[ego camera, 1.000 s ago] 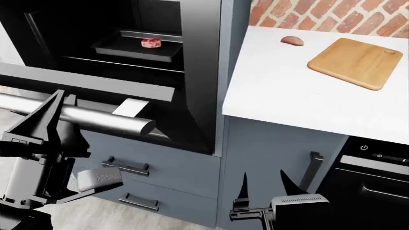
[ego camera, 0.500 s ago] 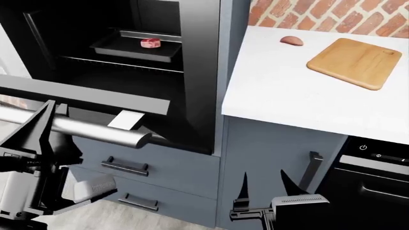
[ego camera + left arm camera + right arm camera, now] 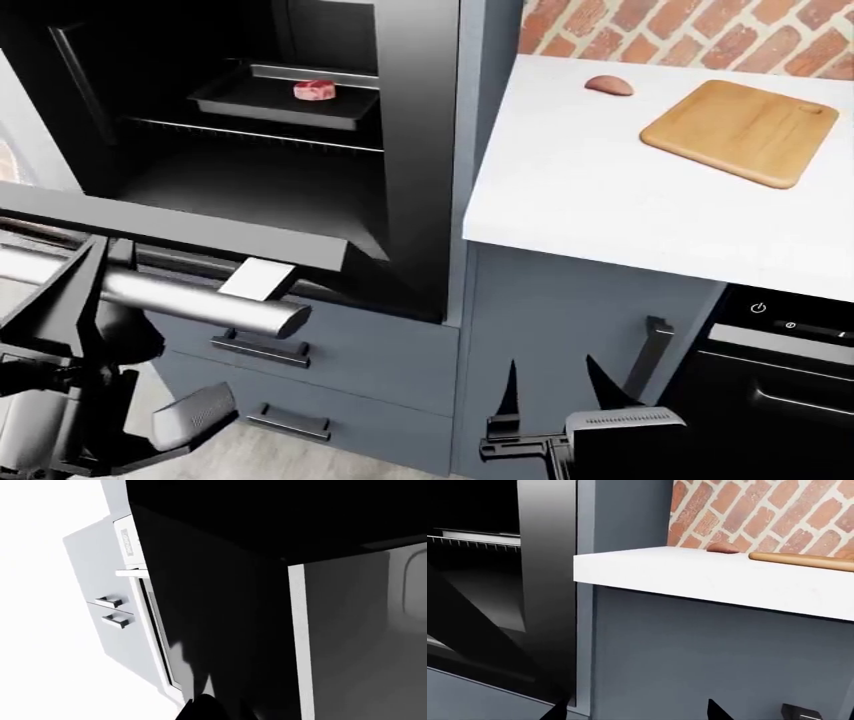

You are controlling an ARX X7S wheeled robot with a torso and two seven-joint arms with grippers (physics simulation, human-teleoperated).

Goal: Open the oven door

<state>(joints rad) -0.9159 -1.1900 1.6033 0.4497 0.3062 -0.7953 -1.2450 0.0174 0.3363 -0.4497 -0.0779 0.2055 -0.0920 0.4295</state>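
Note:
The oven door (image 3: 174, 225) hangs swung down, about halfway open, its black edge facing me in the head view. Its thick brushed-steel handle (image 3: 200, 300) runs along the front. My left gripper (image 3: 160, 335) is open around that bar, with one dark finger above it and a grey pad (image 3: 194, 415) below. The left wrist view is filled by the door's black frame (image 3: 220, 630) and grey window (image 3: 360, 645); one fingertip (image 3: 200, 707) shows at the edge. My right gripper (image 3: 554, 390) (image 3: 635, 712) is open and holds nothing, in front of the grey cabinet under the counter.
Inside the oven a dark tray (image 3: 240, 100) holds a piece of meat (image 3: 316, 90). Grey drawers (image 3: 334, 350) sit under the door. A white counter (image 3: 601, 200) carries a wooden board (image 3: 741, 130) and a reddish lump (image 3: 613, 85). A black appliance (image 3: 787, 360) stands at the right.
The oven door has swung further down and its handle has dropped lower. My left gripper has moved down with the bar. The right arm has stayed still.

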